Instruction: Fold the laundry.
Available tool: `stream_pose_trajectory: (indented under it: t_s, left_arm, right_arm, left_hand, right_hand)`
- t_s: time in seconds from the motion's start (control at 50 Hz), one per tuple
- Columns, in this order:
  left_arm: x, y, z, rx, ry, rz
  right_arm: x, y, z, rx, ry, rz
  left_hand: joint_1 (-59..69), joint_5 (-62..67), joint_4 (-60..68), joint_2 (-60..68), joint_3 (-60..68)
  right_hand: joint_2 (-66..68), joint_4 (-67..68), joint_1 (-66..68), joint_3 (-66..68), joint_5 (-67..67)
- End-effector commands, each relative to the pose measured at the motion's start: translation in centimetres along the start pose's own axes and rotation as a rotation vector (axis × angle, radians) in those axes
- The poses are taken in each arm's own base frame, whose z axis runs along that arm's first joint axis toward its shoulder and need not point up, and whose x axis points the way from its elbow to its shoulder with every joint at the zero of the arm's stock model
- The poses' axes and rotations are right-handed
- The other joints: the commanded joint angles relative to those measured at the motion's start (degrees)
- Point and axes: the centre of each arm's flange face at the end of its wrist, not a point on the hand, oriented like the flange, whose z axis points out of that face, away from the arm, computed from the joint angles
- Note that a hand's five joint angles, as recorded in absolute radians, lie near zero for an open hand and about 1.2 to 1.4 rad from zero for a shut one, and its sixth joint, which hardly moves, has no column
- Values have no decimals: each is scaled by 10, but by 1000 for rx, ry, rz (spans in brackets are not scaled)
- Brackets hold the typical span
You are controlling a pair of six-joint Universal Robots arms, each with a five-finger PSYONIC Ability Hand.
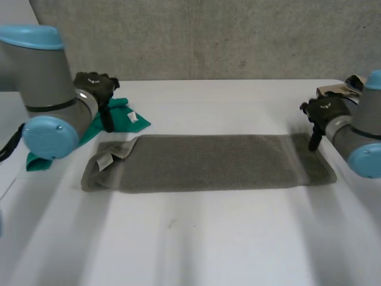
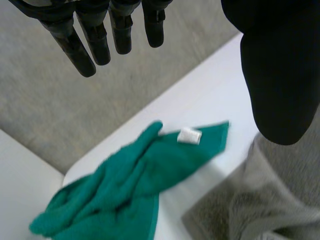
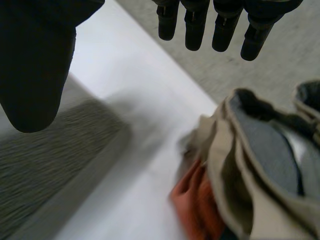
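Observation:
A grey towel [image 1: 208,162] lies flat across the middle of the white table [image 1: 196,238], folded into a long strip, with a white tag [image 1: 105,160] at its left end. My left hand [image 1: 98,89] hovers above and behind that left end, fingers [image 2: 100,42] straight and apart from the thumb [image 2: 280,75], holding nothing. My right hand [image 1: 324,113] hangs just above the towel's far right corner [image 3: 60,150], fingers [image 3: 220,30] straight and empty too.
A crumpled green cloth [image 1: 113,119] with a white tag [image 2: 189,135] lies behind the towel's left end. At the table's far right corner sits a heap of beige, grey and orange laundry [image 3: 250,170]. A concrete wall [image 1: 208,36] backs the table.

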Motion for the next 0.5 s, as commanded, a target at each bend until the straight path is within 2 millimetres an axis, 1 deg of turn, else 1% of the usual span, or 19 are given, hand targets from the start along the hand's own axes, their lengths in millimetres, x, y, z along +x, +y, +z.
stream_pose_trajectory:
  t_s: [0.02, 0.04, 0.06, 0.1, 0.12, 0.16, 0.18, 0.24, 0.3, 0.32, 0.38, 0.4, 0.48, 0.5]
  left_arm:
    - [-1, -10, -30, 128, 66, -13]
    - [0, -8, -31, 135, 73, -8]
    - [4, -5, -31, 155, 87, 5]
    - [8, 0, -31, 164, 97, 25]
    - [12, 7, -29, 167, 104, 49]
    - [15, 15, -25, 163, 108, 76]
    - [17, 23, -21, 148, 112, 103]
    - [22, 42, -17, 89, 122, 144]
    - [24, 52, -16, 53, 130, 163]
    - [25, 60, -15, 25, 136, 166]
    - [27, 68, -13, 6, 141, 176]
    - [27, 74, -9, -7, 139, 179]
    - [24, 85, 5, -7, 123, 194]
    - [25, 89, 11, -4, 120, 211]
  right_arm:
    - [5, 28, -53, -140, -125, 6]
    - [5, 32, -57, -151, -135, 0]
    - [5, 41, -62, -175, -148, -4]
    - [6, 48, -65, -183, -147, -7]
    - [5, 53, -67, -178, -149, -1]
    - [6, 57, -69, -167, -145, 4]
    - [8, 59, -68, -146, -133, 9]
    - [11, 61, -69, -109, -106, 18]
    - [11, 60, -72, -90, -94, 22]
    - [10, 59, -74, -79, -87, 26]
    - [8, 58, -77, -65, -84, 37]
    - [6, 58, -78, -57, -87, 43]
    - [-1, 56, -80, -36, -92, 60]
    - [-2, 56, -80, -28, -91, 64]
  left_hand:
    - [-10, -29, -15, -20, -19]
    - [-10, -29, -15, -20, -19]
    - [-10, -29, -15, -20, -19]
    - [-10, -29, -15, -20, -19]
    - [-10, -29, -15, -20, -19]
    - [-10, -29, -15, -20, -19]
    - [-10, -29, -15, -20, -19]
    - [-10, -29, -15, -20, -19]
    - [-10, -29, -15, -20, -19]
    - [-10, -29, -15, -20, -19]
    - [-10, -29, -15, -20, -19]
    - [-10, -29, -15, -20, -19]
    - [-10, -29, -15, -20, -19]
    - [-10, -29, -15, -20, -19]
  right_hand:
    - [-25, -21, -29, -20, -24]
    - [-25, -21, -29, -20, -24]
    - [-25, -21, -29, -20, -24]
    - [-25, -21, -29, -20, -24]
    - [-25, -21, -29, -20, -24]
    - [-25, -21, -29, -20, -24]
    - [-25, -21, -29, -20, -24]
    - [-25, -21, -29, -20, -24]
    - [-25, -21, -29, -20, -24]
    - [-25, -21, -29, -20, -24]
    - [-25, -21, -29, -20, -24]
    - [-25, -21, -29, -20, -24]
    - [-25, -21, -29, -20, -24]
    - [-25, -21, -29, -20, -24]
